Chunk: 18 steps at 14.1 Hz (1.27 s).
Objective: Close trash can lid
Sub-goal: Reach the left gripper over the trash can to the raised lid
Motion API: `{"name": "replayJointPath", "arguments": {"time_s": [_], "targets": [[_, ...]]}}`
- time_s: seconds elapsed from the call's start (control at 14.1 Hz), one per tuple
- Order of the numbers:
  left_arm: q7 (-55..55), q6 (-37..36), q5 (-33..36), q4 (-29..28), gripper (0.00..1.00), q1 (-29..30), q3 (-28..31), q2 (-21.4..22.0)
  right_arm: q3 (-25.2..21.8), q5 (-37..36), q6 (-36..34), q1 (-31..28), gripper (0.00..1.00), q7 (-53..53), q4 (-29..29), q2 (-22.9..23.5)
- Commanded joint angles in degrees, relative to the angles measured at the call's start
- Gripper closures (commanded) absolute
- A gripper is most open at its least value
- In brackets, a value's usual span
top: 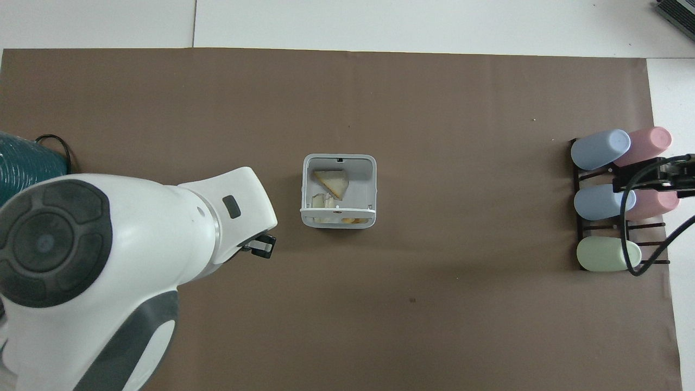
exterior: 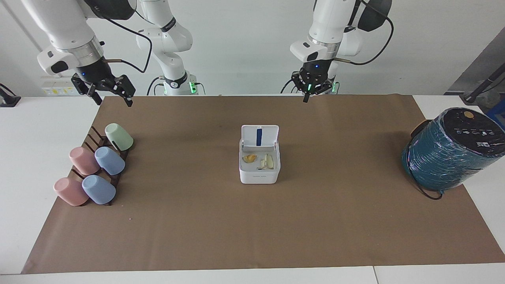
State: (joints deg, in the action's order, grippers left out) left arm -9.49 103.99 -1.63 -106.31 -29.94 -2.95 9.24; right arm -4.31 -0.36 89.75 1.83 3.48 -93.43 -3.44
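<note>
The trash can [exterior: 259, 173] is a small white cube at the middle of the brown mat, with food scraps inside. Its lid [exterior: 259, 136] stands upright on the edge nearer to the robots, blue stripe showing. In the overhead view the trash can [top: 339, 163] shows its open inside and the lid [top: 337, 209] is seen edge-on. My left gripper [exterior: 313, 92] is shut and empty, up in the air over the mat's robot-side edge, apart from the can; the overhead view shows the left gripper [top: 263, 247] under the big white wrist. My right gripper [exterior: 112, 96] hangs open and empty above the cup rack.
A dark rack [exterior: 98, 144] with several pastel cups lying on it sits toward the right arm's end of the table, and also shows in the overhead view [top: 619, 225]. A big teal-wrapped cylinder [exterior: 449, 152] stands at the left arm's end.
</note>
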Motion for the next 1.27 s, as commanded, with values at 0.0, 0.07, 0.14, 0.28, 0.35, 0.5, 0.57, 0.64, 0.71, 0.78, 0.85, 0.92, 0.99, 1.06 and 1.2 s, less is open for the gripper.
{"name": "replayJointPath", "arguments": {"time_s": [0.0, 0.07, 0.14, 0.28, 0.35, 0.5, 0.57, 0.64, 0.71, 0.78, 0.85, 0.92, 0.99, 1.06, 1.2], "targets": [[-4.2, 5.6, -0.4, -4.2, 1.00, -4.3, 0.9, 1.6, 0.5, -0.3, -0.4, -0.7, 0.00, -1.5, -1.6, -1.6], [-5.8, 7.8, -0.4, -4.8, 1.00, -5.4, 0.9, 0.7, 0.5, -0.3, -0.4, -0.6, 0.00, -1.5, -1.6, -1.6], [-7.2, 9.6, -0.4, -4.9, 1.00, -6.6, 0.9, -0.7, 0.5, -0.3, -0.4, -0.6, 0.00, -1.5, -1.6, -1.6], [-10.7, 13.4, -0.4, -4.8, 1.00, -8.6, 1.0, -4.0, 0.5, -0.3, -0.4, -0.6, 0.00, -1.5, -1.6, -1.6], [-11.4, 16.6, -0.4, -4.4, 1.00, -8.6, 1.0, -6.1, 0.5, -0.3, -0.4, -0.6, 0.00, -1.5, -1.6, -1.6], [-11.8, 24.5, -0.4, -4.2, 1.00, -8.6, 1.0, -9.8, 0.5, -0.3, -0.4, -0.6, 0.00, -1.5, -1.6, -1.6], [-11.8, 27.4, -0.4, -4.1, 1.00, -8.1, 1.1, -11.2, 0.5, -0.3, -0.3, -0.7, 0.00, -1.6, -1.6, -1.6], [-11.8, 29.4, -0.3, -3.9, 1.00, -7.6, 1.1, -11.7, 0.5, -0.3, -0.4, -0.7, 0.00, -1.5, -1.6, -1.6], [-11.7, 31.2, -0.3, -3.7, 1.00, -7.0, 1.2, -12.5, 0.5, -0.3, -0.4, -0.6, 0.00, -1.5, -1.6, -1.6], [-11.7, 32.1, -0.3, -3.0, 1.00, -6.1, 1.2, -13.3, 0.5, -0.3, -0.4, -0.7, 0.00, -1.5, -1.6, -1.6], [-11.7, 32.6, -0.3, -2.3, 1.00, -5.9, 1.2, -14.2, 0.5, -0.3, -0.4, -0.6, 0.00, -1.5, -1.6, -1.6], [-11.8, 33.1, -0.3, -2.1, 1.00, -5.9, 1.2, -15.1, 0.5, -0.3, -0.4, -0.7, 0.00, -1.5, -1.6, -1.6], [-11.8, 33.9, -0.3, -2.4, 1.00, -5.9, 1.2, -15.3, 0.5, -0.3, -0.3, -0.7, 0.00, -1.6, -1.6, -1.6], [-11.7, 34.5, -0.3, -2.6, 1.00, -5.9, 1.1, -15.5, 0.5, -0.3, -0.4, -0.6, 0.00, -1.5, -1.6, -1.6], [-11.7, 37.4, -0.3, -2.5, 1.00, -5.2, 1.1, -17.1, 0.5, -0.3, -0.3, -0.6, 0.00, -1.5, -1.6, -1.6]]}}
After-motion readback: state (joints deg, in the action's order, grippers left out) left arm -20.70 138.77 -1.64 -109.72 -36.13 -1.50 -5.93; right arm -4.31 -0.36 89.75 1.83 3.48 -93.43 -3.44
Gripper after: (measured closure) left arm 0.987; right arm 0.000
